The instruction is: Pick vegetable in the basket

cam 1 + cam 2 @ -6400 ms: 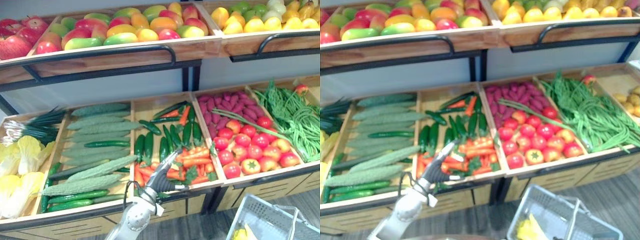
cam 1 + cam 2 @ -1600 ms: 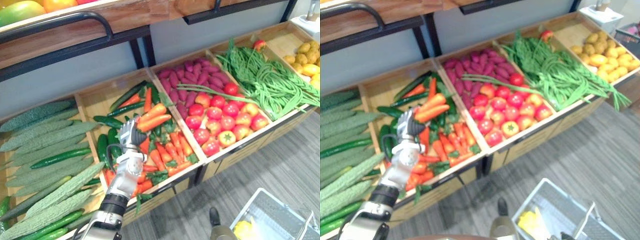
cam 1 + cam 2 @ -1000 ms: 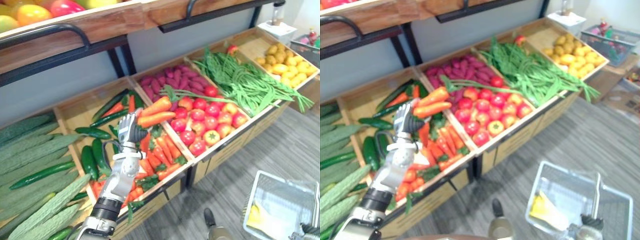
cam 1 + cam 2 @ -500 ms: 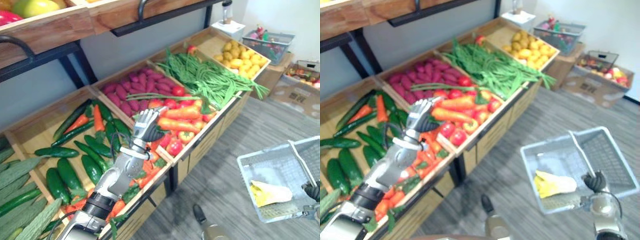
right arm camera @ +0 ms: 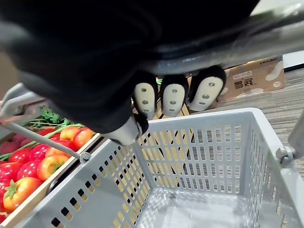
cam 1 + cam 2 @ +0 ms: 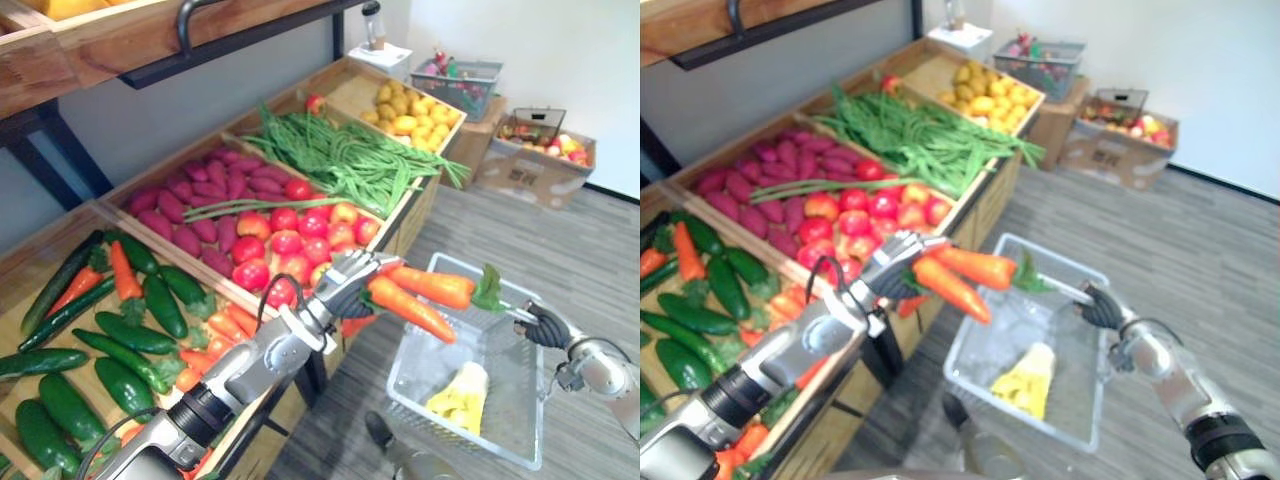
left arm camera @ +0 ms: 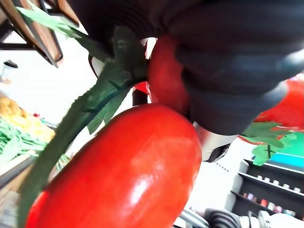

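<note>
Carrots (image 6: 430,287): stiff, smooth, light; left robot hand (image 6: 345,285) curled round their ends above basket (image 6: 505,400); right robot hand (image 6: 545,325) clenched on handle (image 5: 45,140).

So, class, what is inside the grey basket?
A pale yellow leafy vegetable lies in the basket. The carrots in the left robot hand cover part of its far side.
</note>
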Available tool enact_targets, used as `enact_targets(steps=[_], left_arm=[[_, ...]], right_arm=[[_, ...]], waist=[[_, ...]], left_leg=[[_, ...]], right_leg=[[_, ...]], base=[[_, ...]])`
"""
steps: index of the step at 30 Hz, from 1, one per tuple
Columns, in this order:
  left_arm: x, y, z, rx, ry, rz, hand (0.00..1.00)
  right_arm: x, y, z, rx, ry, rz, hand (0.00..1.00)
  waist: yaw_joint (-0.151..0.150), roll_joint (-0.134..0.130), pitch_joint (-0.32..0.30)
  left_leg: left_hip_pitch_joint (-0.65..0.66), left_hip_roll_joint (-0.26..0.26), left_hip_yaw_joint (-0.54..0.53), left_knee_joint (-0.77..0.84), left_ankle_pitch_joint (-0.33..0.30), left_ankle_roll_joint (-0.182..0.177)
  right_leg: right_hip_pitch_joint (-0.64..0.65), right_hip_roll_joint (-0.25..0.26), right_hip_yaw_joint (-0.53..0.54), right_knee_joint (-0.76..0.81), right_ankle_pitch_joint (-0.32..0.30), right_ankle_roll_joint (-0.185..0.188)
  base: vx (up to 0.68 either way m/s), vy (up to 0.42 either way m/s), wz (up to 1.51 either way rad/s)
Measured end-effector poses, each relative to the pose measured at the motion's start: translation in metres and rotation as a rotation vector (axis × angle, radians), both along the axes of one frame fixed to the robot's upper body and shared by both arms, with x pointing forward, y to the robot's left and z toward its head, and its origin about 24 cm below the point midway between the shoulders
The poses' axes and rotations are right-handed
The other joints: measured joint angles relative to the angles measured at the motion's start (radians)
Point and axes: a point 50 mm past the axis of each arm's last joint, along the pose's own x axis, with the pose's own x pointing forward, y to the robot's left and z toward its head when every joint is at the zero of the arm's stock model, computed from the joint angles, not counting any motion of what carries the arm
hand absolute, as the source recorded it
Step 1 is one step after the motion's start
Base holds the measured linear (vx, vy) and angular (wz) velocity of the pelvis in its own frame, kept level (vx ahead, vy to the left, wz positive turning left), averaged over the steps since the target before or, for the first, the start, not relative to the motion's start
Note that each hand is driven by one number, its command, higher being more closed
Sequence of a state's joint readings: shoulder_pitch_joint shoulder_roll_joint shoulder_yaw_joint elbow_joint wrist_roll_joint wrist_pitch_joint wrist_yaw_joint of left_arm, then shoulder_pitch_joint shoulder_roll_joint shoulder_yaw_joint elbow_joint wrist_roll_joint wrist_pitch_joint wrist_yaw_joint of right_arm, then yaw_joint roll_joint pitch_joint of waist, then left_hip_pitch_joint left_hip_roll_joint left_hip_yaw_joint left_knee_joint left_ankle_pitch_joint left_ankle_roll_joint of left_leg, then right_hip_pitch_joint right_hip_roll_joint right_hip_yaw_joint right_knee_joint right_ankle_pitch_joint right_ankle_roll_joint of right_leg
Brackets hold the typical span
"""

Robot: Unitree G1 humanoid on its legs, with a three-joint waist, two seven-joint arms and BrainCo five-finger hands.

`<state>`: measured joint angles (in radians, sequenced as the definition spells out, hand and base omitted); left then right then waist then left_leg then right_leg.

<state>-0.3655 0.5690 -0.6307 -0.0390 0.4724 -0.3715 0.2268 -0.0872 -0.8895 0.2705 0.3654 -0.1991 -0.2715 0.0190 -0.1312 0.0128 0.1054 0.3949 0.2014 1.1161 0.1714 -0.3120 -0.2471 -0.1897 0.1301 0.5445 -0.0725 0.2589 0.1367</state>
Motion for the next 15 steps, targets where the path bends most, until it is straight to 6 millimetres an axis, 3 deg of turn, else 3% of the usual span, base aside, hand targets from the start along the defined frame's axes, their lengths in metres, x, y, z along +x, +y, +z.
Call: enact_targets(steps=[5, 15], left_arm=[[-0.014, -0.020, 0.000, -0.034, 0.034, -0.114, 1.00], [-0.032, -0.059, -0.011, -0.045, 0.096, -0.267, 1.00]], right_arm=[[0.002, 0.001, 0.005, -0.058, 0.023, 0.052, 1.00], [0.012, 0.032, 0.019, -0.065, -0.013, 0.205, 1.00]], waist=[[-0.003, 0.004, -0.024], [-0.007, 0.000, -0.075]], left_leg=[[0.011, 0.001, 0.032, 0.013, 0.000, 0.000], [0.025, 0.005, 0.082, 0.039, -0.015, -0.020]], right_leg=[[-0.002, 0.014, 0.026, 0.008, 0.001, 0.002], [-0.019, 0.046, 0.066, 0.036, -0.001, 0.011]], base=[[0.05, -0.001, -0.19], [0.03, -0.033, -0.16]])
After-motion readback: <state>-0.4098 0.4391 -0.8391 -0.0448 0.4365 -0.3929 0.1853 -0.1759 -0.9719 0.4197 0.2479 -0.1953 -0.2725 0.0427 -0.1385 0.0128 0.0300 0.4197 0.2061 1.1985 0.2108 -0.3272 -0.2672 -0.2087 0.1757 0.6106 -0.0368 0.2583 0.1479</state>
